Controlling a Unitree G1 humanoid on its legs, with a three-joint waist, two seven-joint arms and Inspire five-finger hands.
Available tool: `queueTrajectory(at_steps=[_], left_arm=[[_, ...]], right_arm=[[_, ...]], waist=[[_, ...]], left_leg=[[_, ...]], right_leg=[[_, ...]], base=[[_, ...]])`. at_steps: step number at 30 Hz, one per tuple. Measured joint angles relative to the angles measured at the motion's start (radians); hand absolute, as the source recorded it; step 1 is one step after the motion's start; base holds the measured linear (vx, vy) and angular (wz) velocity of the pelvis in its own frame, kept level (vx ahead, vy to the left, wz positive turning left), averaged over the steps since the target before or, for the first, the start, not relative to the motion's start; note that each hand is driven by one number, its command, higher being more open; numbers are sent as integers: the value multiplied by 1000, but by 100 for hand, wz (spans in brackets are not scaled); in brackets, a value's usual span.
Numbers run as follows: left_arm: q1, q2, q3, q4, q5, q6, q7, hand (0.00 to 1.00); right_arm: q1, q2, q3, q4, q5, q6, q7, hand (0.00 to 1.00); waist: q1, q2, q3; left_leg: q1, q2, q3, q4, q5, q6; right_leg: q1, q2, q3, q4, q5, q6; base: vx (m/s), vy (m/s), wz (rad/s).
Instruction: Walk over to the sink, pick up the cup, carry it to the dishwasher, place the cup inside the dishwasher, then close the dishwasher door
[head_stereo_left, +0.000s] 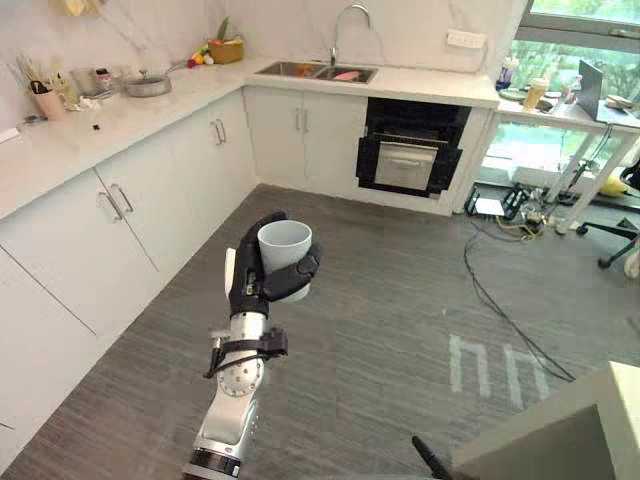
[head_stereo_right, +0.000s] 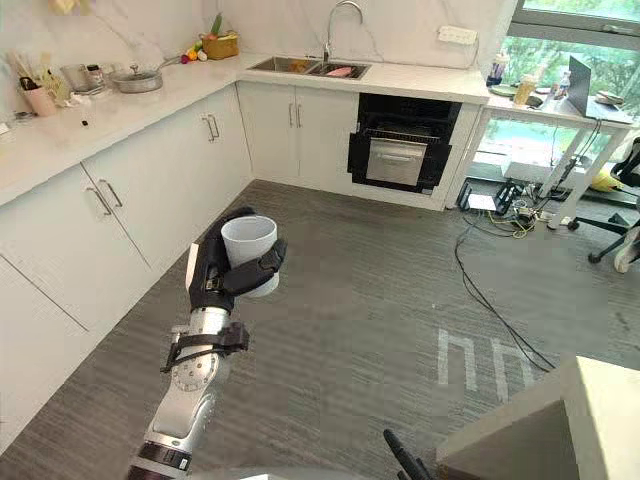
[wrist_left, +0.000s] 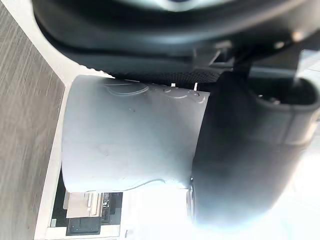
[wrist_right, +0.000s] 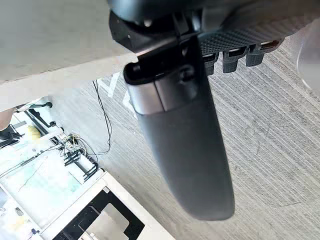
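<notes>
- Left hand (head_stereo_left: 255, 285) is curled tight round the cup (head_stereo_left: 285, 245), so the cup is up in the air, upright with its mouth up, over the grey floor (head_stereo_left: 380, 300).
- Sink (head_stereo_left: 315, 71) is way off at 12 o'clock, set in the white worktop (head_stereo_left: 430, 85).
- Dishwasher (head_stereo_left: 405, 155) is the black one under that worktop, around 1 o'clock.
- Right hand (wrist_right: 185, 150) is down at 5 o'clock, thumb straight, loose and holding nothing.

One cup (head_stereo_left: 285, 246), one sink (head_stereo_left: 303, 70), one tap (head_stereo_left: 335, 45), one dishwasher (head_stereo_left: 405, 165), one pan (head_stereo_left: 147, 87), one laptop (head_stereo_left: 588, 88).
</notes>
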Motion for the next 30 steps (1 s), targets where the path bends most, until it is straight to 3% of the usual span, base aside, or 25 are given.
queueTrajectory(at_steps=[7, 10, 13, 14, 15, 16, 17, 18, 19, 21, 22, 23, 24, 26, 28, 29, 30], left_arm=[[6, -17, 13, 0, -3, 0, -15, 0], [33, -49, 39, 0, -51, 0, -49, 0], [42, -59, 38, 0, -109, 2, -94, 0], [44, -64, 40, 1, -132, 1, -120, 0], [67, -69, 51, 3, -163, -2, -135, 0], [78, -64, 55, 3, -180, -2, -137, 0], [87, -56, 60, 4, -203, -4, -144, 0], [88, -59, 70, 9, -208, -15, -151, 0], [88, -59, 72, 21, -216, -19, -151, 0], [56, -51, 55, 22, -214, -22, -151, 0], [23, -40, 39, 18, -214, -20, -151, 0], [-5, -43, 35, 18, -213, -20, -151, 0], [-48, -69, 33, 29, -212, -15, -151, 0], [-44, -66, 10, 34, -213, -6, -150, 0], [-16, -73, 1, 33, -213, -7, -154, 0], [-19, -95, 1, 27, -211, -10, -155, 0], [-15, -119, 2, 24, -210, -13, -154, 0]], right_arm=[[2, -2, 5, -9, 1, 6, 9, 100], [1, -25, 40, -16, 16, 27, 41, 100], [8, -28, 44, -42, 73, 37, 59, 100], [9, -31, 43, -53, 105, 36, 59, 100], [8, -44, 43, -66, 139, 36, 67, 100], [8, -42, 42, -76, 151, 35, 75, 100], [18, -33, 43, -99, 160, 29, 91, 100], [14, -36, 43, -114, 156, 25, 106, 100], [16, -21, 43, -114, 136, 11, 103, 100], [19, 9, 41, -107, 111, -20, 103, 100], [24, 42, 42, -109, 90, -44, 104, 100], [24, 43, 43, -124, 84, -53, 111, 100], [12, 29, 45, -125, 63, -61, 104, 100], [33, 23, 64, -127, 45, -61, 81, 100], [52, 21, 85, -127, 21, -58, 52, 100], [59, 19, 95, -148, 8, -61, 43, 100], [57, 3, 91, -148, 4, -63, 39, 100]], waist=[[3, 1, 5], [11, 4, 20], [24, -15, 53], [30, -26, 69], [39, -32, 80], [40, -35, 80], [29, -52, 83], [26, -36, 98], [27, -39, 98], [19, -37, 98], [0, -71, 93], [-6, -84, 102], [-14, -36, 132], [-27, -12, 113], [-25, -12, 66], [-36, 8, 73], [-26, 39, 84]], left_leg=[[-9, -5, -5, 16, 0, 2], [-32, -7, -6, 80, -44, 16], [-59, -33, 0, 196, -105, 39], [-44, -56, 1, 205, -112, 47], [-22, -71, 9, 200, -119, 57], [-6, -81, 10, 188, -120, 60], [5, -94, 19, 234, -144, 91], [3, -60, 23, 277, -163, 82], [15, -36, 16, 288, -175, 81], [16, -14, -4, 243, -176, 80], [3, -51, -14, 265, -183, 80], [-25, -46, -14, 384, -212, 90], [-5, -4, -48, 457, -375, 52], [9, 10, -67, 458, -408, 49], [85, 10, -55, 356, -409, 48], [37, 42, -105, 632, -416, 79], [11, 53, -133, 825, -340, 91]], right_leg=[[0, -5, -8, 0, 0, 0], [-14, -18, -44, 44, -11, -1], [-45, -79, -100, 209, -110, 12], [-98, -121, -142, 379, -158, -15], [-198, -153, -152, 597, -130, -93], [-231, -161, -139, 667, -99, -135], [-289, -191, -131, 786, -34, -137], [-298, -177, -134, 820, -55, -104], [-282, -142, -175, 740, -109, -85], [-274, -80, -235, 530, -124, -75], [-267, -80, -231, 344, -118, -72], [-264, -79, -213, 278, -118, -71], [-246, -34, -174, 277, -16, -48], [-247, -10, -173, 321, -2, -61], [-240, 7, -184, 347, -30, -94], [-224, 29, -217, 374, -77, -105], [-221, 58, -219, 402, -104, -110]], base=[[0, 0, 1], [-21, 4, 3], [-63, 20, 36], [-97, 67, 44], [-89, 69, 25], [-44, 129, 17], [13, 48, 26], [-1, 1, 23], [-22, -64, 23], [18, -4, 37], [113, 27, 47], [197, -14, 47], [170, -38, 24], [164, -100, 15], [283, -170, 16], [331, -155, 11], [343, -116, -11]])
